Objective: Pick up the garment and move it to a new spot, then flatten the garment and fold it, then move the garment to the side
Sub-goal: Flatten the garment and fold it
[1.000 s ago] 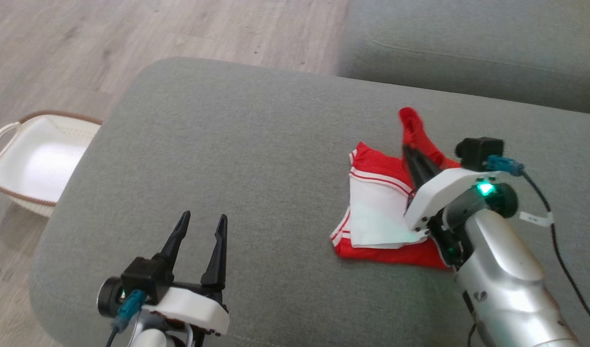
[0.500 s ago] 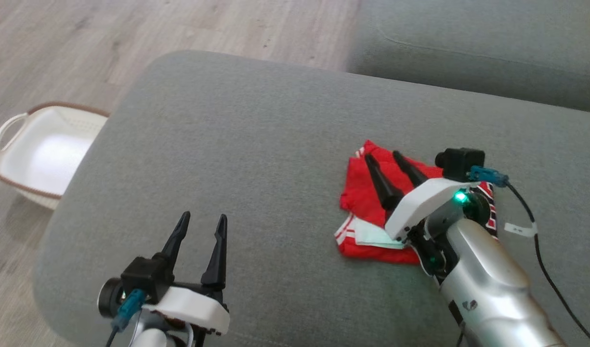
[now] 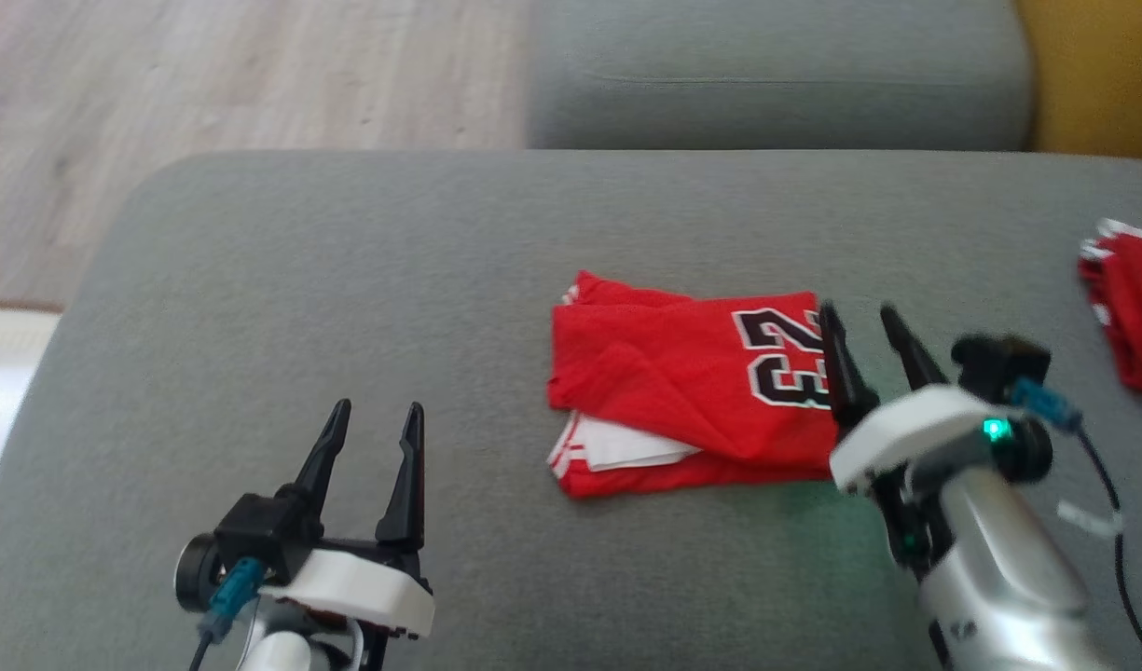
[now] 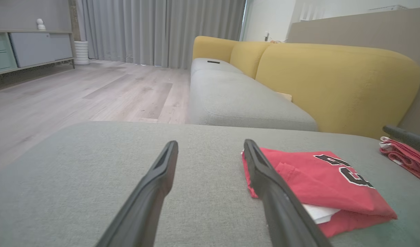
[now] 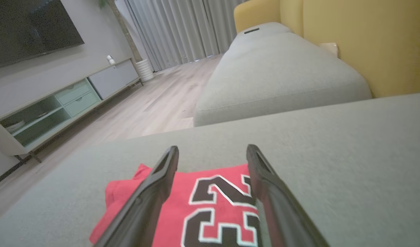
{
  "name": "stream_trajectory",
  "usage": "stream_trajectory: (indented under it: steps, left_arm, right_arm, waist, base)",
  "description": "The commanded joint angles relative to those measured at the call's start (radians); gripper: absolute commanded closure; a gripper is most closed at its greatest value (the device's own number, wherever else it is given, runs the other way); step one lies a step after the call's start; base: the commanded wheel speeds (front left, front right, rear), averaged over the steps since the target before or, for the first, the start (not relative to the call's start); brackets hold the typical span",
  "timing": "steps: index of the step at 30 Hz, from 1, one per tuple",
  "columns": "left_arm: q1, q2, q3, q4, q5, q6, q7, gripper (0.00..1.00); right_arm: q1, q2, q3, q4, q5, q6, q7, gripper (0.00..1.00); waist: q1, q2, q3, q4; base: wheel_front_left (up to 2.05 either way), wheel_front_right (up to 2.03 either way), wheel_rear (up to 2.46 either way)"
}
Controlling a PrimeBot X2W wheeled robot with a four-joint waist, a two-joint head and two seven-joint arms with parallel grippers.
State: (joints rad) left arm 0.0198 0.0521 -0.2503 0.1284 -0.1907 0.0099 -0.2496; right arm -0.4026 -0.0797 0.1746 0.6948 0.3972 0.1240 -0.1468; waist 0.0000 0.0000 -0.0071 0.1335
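Note:
The garment (image 3: 682, 391) is a red jersey with a black number and white trim, lying folded on the grey seat cushion (image 3: 347, 280). My right gripper (image 3: 855, 312) hovers open over its right edge, above the number, and holds nothing. In the right wrist view the garment (image 5: 213, 206) lies just under the spread right gripper (image 5: 212, 149). My left gripper (image 3: 378, 407) stands open and empty to the garment's left, apart from it. In the left wrist view the left gripper (image 4: 210, 144) points past the garment (image 4: 319, 181), which lies to the right.
Another red piece of cloth (image 3: 1125, 308) lies at the cushion's right edge. A second grey cushion (image 3: 766, 75) and a yellow sofa back (image 3: 1102, 75) stand beyond. A white basket (image 3: 2, 373) sits on the wooden floor (image 3: 207, 75) at the left.
My right gripper has opened and let go of the lifted red flap, which now lies folded over with the number on top. The head camera has turned to the right. The left gripper is unchanged.

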Motion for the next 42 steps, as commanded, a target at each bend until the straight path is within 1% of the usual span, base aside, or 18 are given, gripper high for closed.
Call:
stream_trajectory:
  steps: [1, 2, 3, 5, 8, 12, 15, 20, 24, 27, 31, 32, 36, 37, 38, 39, 40, 42]
  left_arm:
    - [-0.027, -0.002, 0.033, -0.038, -0.004, 0.003, -0.012, 0.0]
    - [-0.028, -0.002, 0.033, -0.037, -0.004, 0.003, -0.012, 0.0]
    - [-0.03, -0.002, 0.032, -0.037, -0.004, 0.004, -0.012, 0.0]
    - [-0.034, -0.002, 0.027, -0.036, -0.004, 0.003, -0.012, 0.0]
    - [-0.043, -0.002, 0.013, -0.035, -0.007, -0.002, -0.012, 0.0]
    - [-0.047, -0.002, -0.008, -0.033, -0.012, -0.01, -0.012, 0.0]
    - [-0.049, -0.002, -0.019, -0.029, -0.017, -0.02, -0.012, 0.0]
    - [-0.057, -0.002, -0.026, -0.031, -0.025, -0.023, -0.012, 0.0]
    - [-0.063, -0.002, -0.031, -0.034, -0.029, -0.02, -0.012, 0.0]
    - [-0.069, -0.002, -0.036, -0.034, -0.031, -0.016, -0.012, 0.0]
    - [-0.069, -0.002, -0.029, -0.034, -0.03, -0.013, -0.012, 0.0]
    - [-0.069, -0.002, -0.029, -0.034, -0.03, -0.013, -0.012, 0.0]
    - [-0.061, -0.002, -0.017, -0.03, -0.026, -0.015, -0.012, 0.0]
    - [-0.057, -0.002, -0.014, -0.03, -0.025, -0.014, -0.012, 0.0]
    - [-0.053, -0.002, -0.011, -0.03, -0.025, -0.013, -0.012, 0.0]
    - [-0.048, -0.002, -0.007, -0.029, -0.026, -0.011, -0.012, 0.0]
    - [-0.044, -0.002, -0.004, -0.029, -0.027, -0.009, -0.012, 0.0]
    - [-0.032, -0.002, 0.008, -0.026, -0.028, -0.002, -0.012, 0.0]
  right_arm:
    - [-0.018, 0.001, 0.025, -0.036, -0.002, 0.007, -0.011, 0.0]
    - [-0.006, -0.002, 0.024, -0.036, 0.011, 0.007, -0.008, 0.26]
    - [0.004, -0.005, 0.037, -0.039, 0.03, 0.007, 0.004, 1.0]
    - [0.019, -0.013, 0.081, -0.057, 0.099, 0.007, 0.039, 1.0]
    - [0.027, -0.028, 0.147, -0.111, 0.275, 0.007, 0.121, 1.0]
    - [0.016, -0.065, 0.236, -0.168, 0.543, 0.007, 0.32, 1.0]
    - [-0.006, -0.117, 0.267, -0.152, 0.667, 0.007, 0.434, 1.0]
    - [-0.066, -0.165, 0.327, -0.053, 0.686, 0.007, 0.472, 1.0]
    - [-0.103, -0.155, 0.366, 0.025, 0.692, 0.007, 0.457, 1.0]
    - [-0.121, -0.129, 0.415, 0.067, 0.726, 0.007, 0.481, 1.0]
    - [-0.109, -0.108, 0.486, -0.003, 0.785, 0.007, 0.519, 1.0]
    - [-0.109, -0.108, 0.486, -0.003, 0.785, 0.007, 0.519, 1.0]
    - [-0.068, -0.128, 0.565, -0.116, 0.823, 0.007, 0.51, 1.0]
    - [-0.056, -0.14, 0.576, -0.139, 0.822, 0.007, 0.482, 0.93]
    - [-0.046, -0.155, 0.585, -0.159, 0.814, 0.007, 0.444, 0.78]
    - [-0.036, -0.171, 0.592, -0.172, 0.799, 0.007, 0.4, 0.09]
    - [-0.025, -0.187, 0.596, -0.177, 0.781, 0.007, 0.352, 0.0]
    - [-0.005, -0.217, 0.604, -0.173, 0.736, 0.007, 0.256, 0.0]
  waist:
    - [0.0, 0.0, -0.006, -0.028]
    - [0.0, 0.0, -0.006, -0.032]
    - [0.0, 0.0, -0.007, -0.035]
    - [0.0, 0.0, -0.005, -0.032]
    - [0.0, 0.0, 0.003, -0.007]
    - [0.0, 0.0, 0.019, 0.042]
    - [0.0, 0.0, 0.03, 0.084]
    - [0.0, 0.0, 0.053, 0.127]
    - [0.0, 0.0, 0.067, 0.143]
    - [0.0, 0.0, 0.076, 0.147]
    - [0.0, 0.0, 0.072, 0.135]
    - [0.0, 0.0, 0.072, 0.135]
    - [0.0, 0.0, 0.042, 0.11]
    - [0.0, 0.0, 0.031, 0.103]
    - [0.0, 0.0, 0.021, 0.094]
    - [0.0, 0.0, 0.011, 0.086]
    - [0.0, 0.0, 0.002, 0.077]
    - [0.0, 0.0, -0.018, 0.055]
  base:
    - [0.0, 0.0, 0.0]
    - [0.0, 0.0, 0.0]
    - [0.0, 0.0, 0.0]
    - [0.0, 0.0, 0.0]
    - [0.0, 0.0, 0.0]
    - [0.0, 0.0, 0.0]
    - [0.0, 0.0, 0.0]
    - [0.0, 0.0, 0.0]
    - [0.0, 0.0, 0.0]
    - [0.0, 0.0, 0.0]
    - [0.0, 0.0, 0.0]
    - [0.0, 0.0, 0.0]
    - [0.0, 0.0, 0.0]
    - [0.0, 0.0, 0.0]
    - [0.0, 0.0, 0.0]
    - [0.0, 0.0, 0.0]
    - [0.0, 0.0, 0.0]
    - [0.0, 0.0, 0.0]
